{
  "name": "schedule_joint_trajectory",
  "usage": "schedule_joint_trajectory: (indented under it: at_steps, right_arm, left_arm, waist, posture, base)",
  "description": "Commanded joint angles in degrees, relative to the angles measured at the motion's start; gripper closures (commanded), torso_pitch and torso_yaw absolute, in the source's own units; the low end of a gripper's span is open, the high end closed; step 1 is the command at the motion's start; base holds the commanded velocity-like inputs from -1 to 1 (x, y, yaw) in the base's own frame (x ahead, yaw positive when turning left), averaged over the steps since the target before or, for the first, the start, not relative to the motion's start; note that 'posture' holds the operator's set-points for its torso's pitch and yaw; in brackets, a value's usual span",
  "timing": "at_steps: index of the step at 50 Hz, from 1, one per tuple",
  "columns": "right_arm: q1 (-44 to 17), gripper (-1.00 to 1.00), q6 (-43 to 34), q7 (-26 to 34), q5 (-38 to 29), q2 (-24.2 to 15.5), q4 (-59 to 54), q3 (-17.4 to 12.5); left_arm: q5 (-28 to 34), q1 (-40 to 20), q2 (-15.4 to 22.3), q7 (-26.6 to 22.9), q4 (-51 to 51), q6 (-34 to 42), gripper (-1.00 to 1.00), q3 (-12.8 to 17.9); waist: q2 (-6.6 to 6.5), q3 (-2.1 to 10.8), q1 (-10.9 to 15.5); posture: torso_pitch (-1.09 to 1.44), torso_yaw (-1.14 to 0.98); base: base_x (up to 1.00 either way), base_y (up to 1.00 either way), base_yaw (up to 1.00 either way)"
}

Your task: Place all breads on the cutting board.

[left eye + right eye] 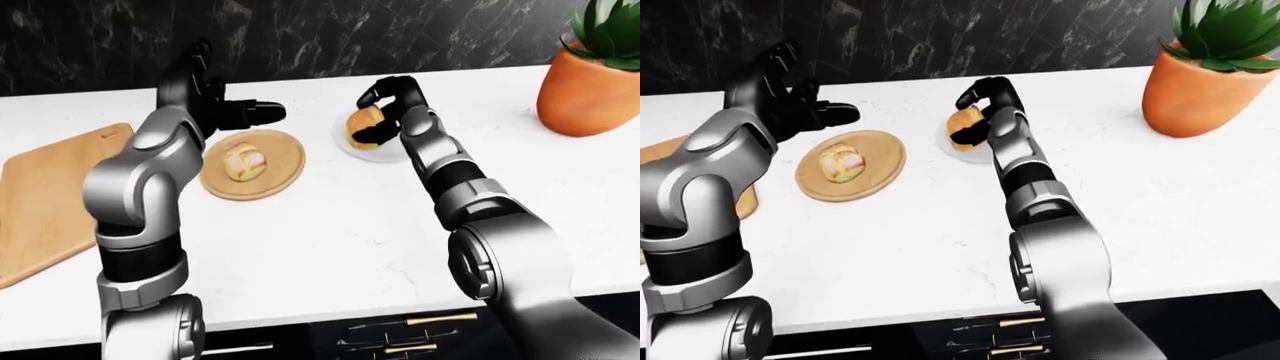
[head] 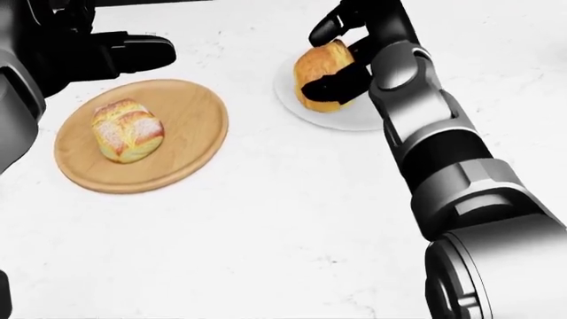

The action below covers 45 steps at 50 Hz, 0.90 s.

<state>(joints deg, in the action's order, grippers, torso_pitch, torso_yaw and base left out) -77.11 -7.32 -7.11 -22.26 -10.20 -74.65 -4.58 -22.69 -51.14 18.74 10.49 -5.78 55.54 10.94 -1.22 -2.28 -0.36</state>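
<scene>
Golden bun (image 2: 321, 74) on the white plate (image 2: 354, 118) is pinched by the right hand (image 2: 341, 56); next, lift toward the cutting board (image 1: 50, 195) at the table's left edge.

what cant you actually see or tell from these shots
- Cutting board: cut off by the left edge in the left-eye view, absent from the head view.
- Roll on the white plate: partly covered by the right robot hand.
- Left robot hand: palm side hidden.
- Potted plant: top cropped.

right hand (image 1: 975, 112) wrapped round a bread roll (image 1: 965, 124) over white plate (image 1: 962, 148), second roll (image 1: 840, 162) on wooden plate (image 1: 872, 166)
</scene>
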Motion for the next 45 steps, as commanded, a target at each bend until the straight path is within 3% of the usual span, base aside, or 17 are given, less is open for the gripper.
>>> schedule_joint_trajectory:
  at_steps: [1, 2, 13, 23, 25, 28, 38, 45]
  right_arm:
    - [-3.4, 0.85, 1.7, -1.2, 1.0, -0.8, 3.0, -0.2]
    - [-3.7, 1.00, 1.7, -1.4, 1.2, -0.9, 3.0, -0.3]
    - [-6.8, 1.00, 0.3, -1.8, 4.3, -2.2, 4.0, -1.0]
    - [-8.8, 1.00, -1.2, -1.3, 5.4, -3.6, 4.8, -0.8]
    - [-8.9, 1.00, -1.2, -1.3, 5.5, -3.7, 4.8, -0.7]
    - [-9.1, 1.00, -1.4, -1.2, 5.6, -3.9, 5.0, -0.7]
    - [-8.3, 1.00, -1.0, -1.5, 5.8, -3.9, 5.2, -0.6]
    - [-7.0, 1.00, -0.5, -1.8, 6.0, -3.7, 5.3, -0.6]
  left_arm:
    - [0.0, -1.9, 0.6, 0.0, -1.7, -1.7, -1.00, 0.6]
    - [-0.1, -2.1, 0.6, 0.2, -2.0, -1.2, -1.00, 0.6]
    - [0.2, -1.3, 1.7, -0.9, -3.0, -0.4, -1.00, 0.7]
    - [2.8, 2.2, 5.3, -7.1, -7.0, 3.2, -1.00, 1.4]
    - [4.0, 2.8, 6.0, -8.6, -6.7, 2.7, -0.33, 1.1]
    - [5.3, 3.5, 6.3, -10.1, -7.1, 3.2, 0.04, 1.3]
    - [13.5, 7.5, 6.2, -16.1, -5.0, -2.1, -0.06, -0.9]
    - [17.6, 9.0, 4.3, -18.8, -4.7, -4.1, -0.14, -0.1]
  waist:
    - [-0.04, 2.02, 0.0]
    - [-0.05, 2.01, 0.0]
    - [-0.04, 1.84, 0.0]
    - [-0.27, 1.68, 0.0]
    - [-0.29, 1.64, 0.0]
    - [-0.32, 1.65, 0.0]
    - [-0.31, 1.73, 0.1]
    - [-0.10, 1.95, 0.2]
  posture:
    - [0.00, 0.00]
    - [0.00, 0.00]
    - [0.00, 0.00]
    - [0.00, 0.00]
    - [0.00, 0.00]
    - [0.00, 0.00]
    - [0.00, 0.00]
    - [0.00, 0.00]
  base:
    - [0.00, 0.00, 0.00]
    - [0.00, 0.00, 0.00]
    - [0.00, 0.00, 0.00]
    - [0.00, 0.00, 0.00]
    - [0.00, 0.00, 0.00]
    - [0.00, 0.00, 0.00]
    - [0.00, 0.00, 0.00]
    - [0.00, 0.00, 0.00]
